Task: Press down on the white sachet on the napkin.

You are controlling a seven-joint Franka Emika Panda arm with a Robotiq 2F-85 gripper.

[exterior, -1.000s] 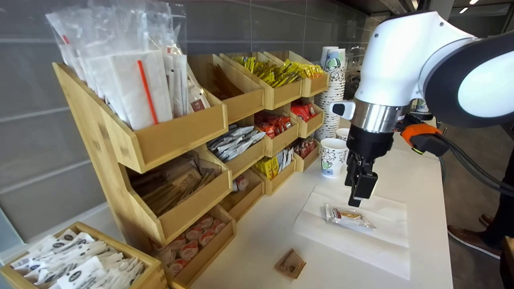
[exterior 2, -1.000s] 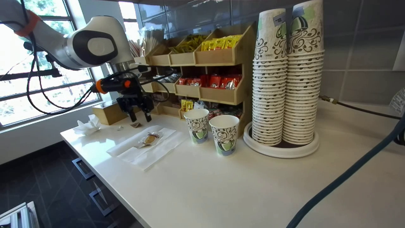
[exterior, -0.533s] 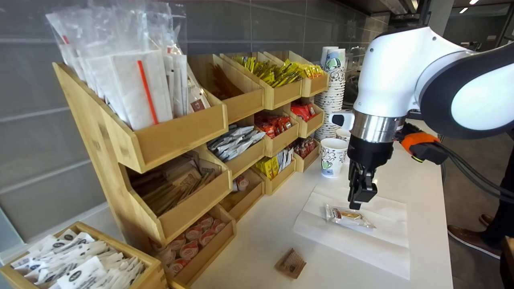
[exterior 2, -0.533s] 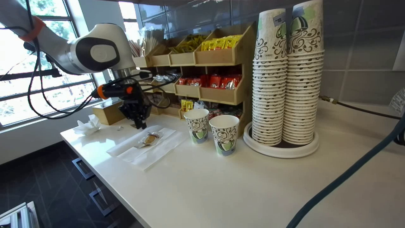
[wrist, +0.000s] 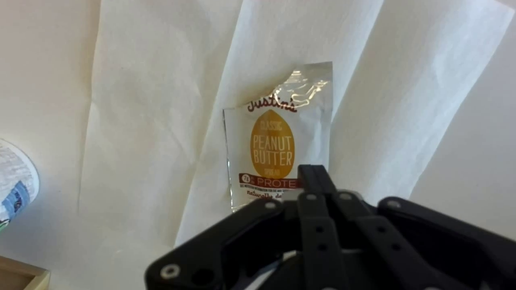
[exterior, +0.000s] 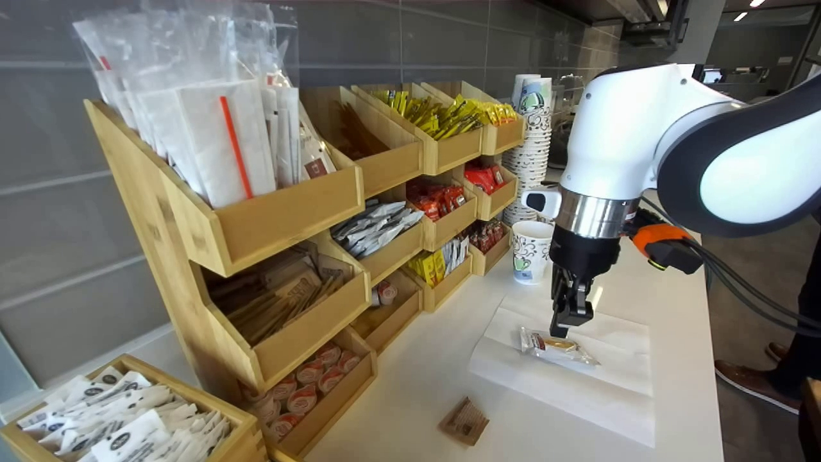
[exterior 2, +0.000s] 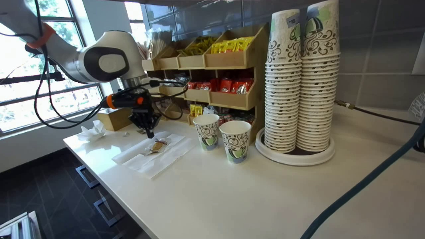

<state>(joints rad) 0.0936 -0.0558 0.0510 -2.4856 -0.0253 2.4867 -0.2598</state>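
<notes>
The white sachet (wrist: pixel 282 137), with a tan oval print and a torn upper edge, lies flat on the napkin (wrist: pixel 153 121) in the wrist view. Both exterior views also show the sachet (exterior: pixel 557 348) on the creased white napkin (exterior: pixel 584 398). My gripper (wrist: pixel 313 167) is shut, its fingertips pressed together with nothing between them. It points down over the sachet's lower right part and hides that corner in the wrist view. In an exterior view the gripper (exterior 2: pixel 150 136) sits just above the sachet (exterior 2: pixel 157 145); whether the tips touch it I cannot tell.
A wooden rack (exterior: pixel 288 221) of packets runs along the wall. Two paper cups (exterior 2: pixel 206 132) stand beside the napkin, near tall cup stacks (exterior 2: pixel 284 99). A small brown packet (exterior: pixel 465 421) lies on the counter (exterior: pixel 397 391), left of the napkin.
The gripper's fingers have come together from a wide opening. The arm has lowered and shifted slightly, bringing the tips closer to the sachet. Sachet and napkin have not moved.
</notes>
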